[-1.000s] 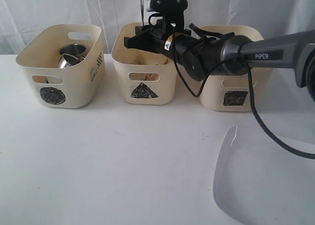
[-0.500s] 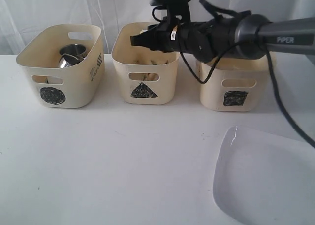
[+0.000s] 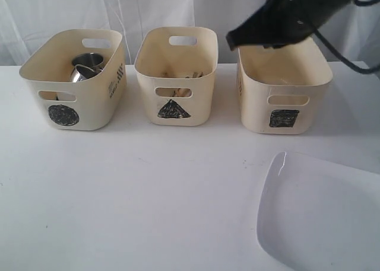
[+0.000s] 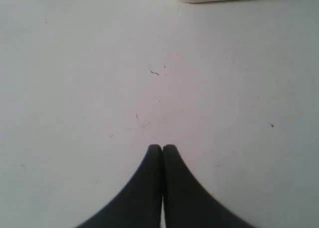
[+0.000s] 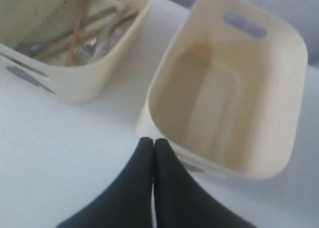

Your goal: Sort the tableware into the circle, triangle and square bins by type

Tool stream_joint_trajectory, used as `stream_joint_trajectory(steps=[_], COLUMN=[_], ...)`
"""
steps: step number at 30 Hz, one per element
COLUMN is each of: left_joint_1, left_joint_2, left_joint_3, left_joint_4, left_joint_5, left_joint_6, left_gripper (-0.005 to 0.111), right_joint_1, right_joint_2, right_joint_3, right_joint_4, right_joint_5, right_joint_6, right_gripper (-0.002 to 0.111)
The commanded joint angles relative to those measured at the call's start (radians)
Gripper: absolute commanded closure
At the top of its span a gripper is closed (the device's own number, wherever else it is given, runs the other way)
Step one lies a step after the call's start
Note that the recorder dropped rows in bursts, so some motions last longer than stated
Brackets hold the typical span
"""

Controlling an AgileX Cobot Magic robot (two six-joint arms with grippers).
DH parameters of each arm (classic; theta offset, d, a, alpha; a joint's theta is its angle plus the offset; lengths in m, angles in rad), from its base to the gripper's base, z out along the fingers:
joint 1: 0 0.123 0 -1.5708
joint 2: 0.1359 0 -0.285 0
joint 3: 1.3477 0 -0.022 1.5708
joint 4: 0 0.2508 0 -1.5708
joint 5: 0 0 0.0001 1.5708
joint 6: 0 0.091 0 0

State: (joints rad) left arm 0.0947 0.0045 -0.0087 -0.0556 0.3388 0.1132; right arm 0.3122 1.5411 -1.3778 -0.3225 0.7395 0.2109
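The sorting is looking mostly done. The circle bin (image 3: 89, 112), standing to the left of the triangle bin (image 3: 199, 102) in the exterior view, is holding shiny steel mugs (image 3: 88, 65). The triangle bin itself is holding wooden chopsticks (image 5: 76, 31) mixed with metal cutlery (image 5: 107, 19). The square bin (image 3: 255, 114), to the triangle bin's right, is showing pale inner walls, and I cannot tell whether anything is lying in it.

No piece is clearly waiting: the large, empty white tray (image 3: 323, 220) is lying flat on the table (image 3: 148, 194), well apart from the triangle bin, toward the front and right. It is probably staying on the table.

The right gripper (image 5: 153, 139) is hovering right of the triangle bin, above the square bin's near rim, its jaws pressed together and carrying nothing. The left gripper (image 4: 162, 147) is hanging over bare table, jaws likewise together and carrying nothing; how far it is from the triangle bin I cannot tell.

The table is showing matte white with a few tiny specks. A white curtain (image 3: 148, 7) is hanging behind the triangle bin.
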Motion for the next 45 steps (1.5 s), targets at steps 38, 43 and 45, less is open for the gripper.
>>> stream_joint_trajectory(steps=[38,43,45], left_joint_1=[0.002,0.002,0.002], left_joint_2=[-0.005,-0.005,-0.005], left_joint_3=[0.009,0.009,0.009], left_joint_4=[-0.004,-0.004,-0.004], left_joint_5=[0.013,0.013,0.013], left_joint_6=[-0.002,-0.002,-0.002], left_gripper=[0.107,0.107,0.107], right_joint_1=[-0.710,-1.015,-1.024], right_joint_2=[-0.475,-0.302,-0.229], right_joint_3=[0.729,0.694,0.694], right_joint_4=[1.257,1.075,1.074], right_joint_5=[-0.238,0.033,0.183], right_joint_6=[-0.679,-0.735,-0.933], right_gripper=[0.108,0.108,0.108])
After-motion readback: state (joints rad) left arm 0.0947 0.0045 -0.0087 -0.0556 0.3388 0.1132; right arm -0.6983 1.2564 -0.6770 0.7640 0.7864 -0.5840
